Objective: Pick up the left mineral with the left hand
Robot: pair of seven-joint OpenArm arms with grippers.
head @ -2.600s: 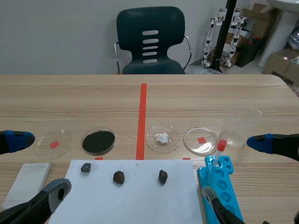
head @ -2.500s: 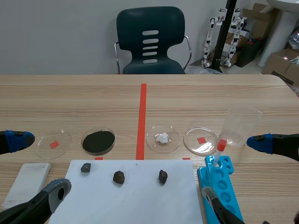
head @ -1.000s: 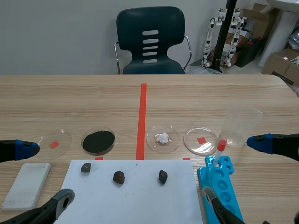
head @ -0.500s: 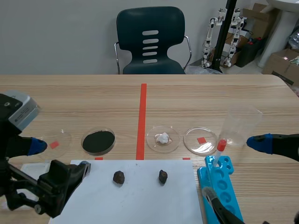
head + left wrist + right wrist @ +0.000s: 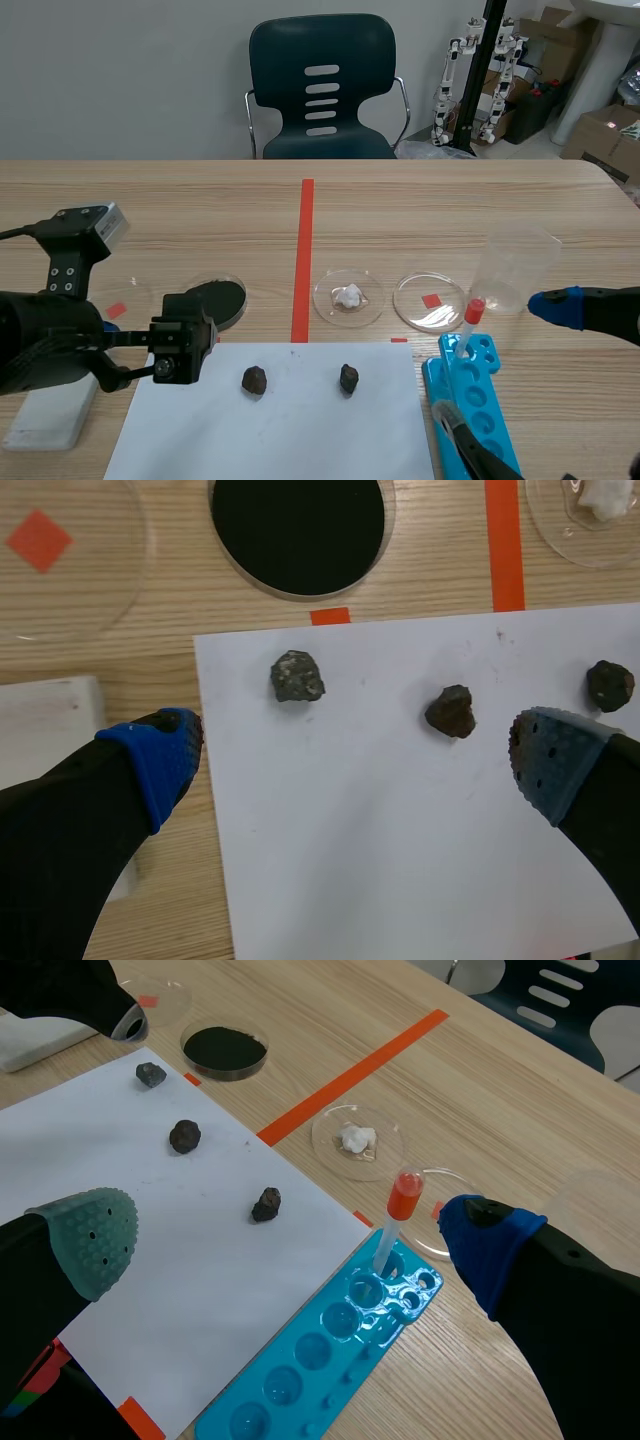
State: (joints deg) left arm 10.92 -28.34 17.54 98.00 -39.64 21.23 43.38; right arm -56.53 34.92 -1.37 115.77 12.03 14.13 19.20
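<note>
Left mineral (image 5: pixel 297 676), middle mineral (image 5: pixel 254 379) and right mineral (image 5: pixel 348 378) lie in a row on paper sheet (image 5: pixel 300 430). Behind the sheet, left to right: first dish (image 5: pixel 60 560), powder dish (image 5: pixel 225 295), lump dish (image 5: pixel 348 297), last dish (image 5: pixel 430 301). Slab (image 5: pixel 45 420) left of sheet. Tube rack (image 5: pixel 475 400) right of it, tube (image 5: pixel 472 318) standing in its far end, beaker (image 5: pixel 515 270) behind.

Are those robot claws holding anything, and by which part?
Nothing is held. The left gripper is open above the paper, the left mineral lying untouched ahead of it; the right gripper is open too.
</note>
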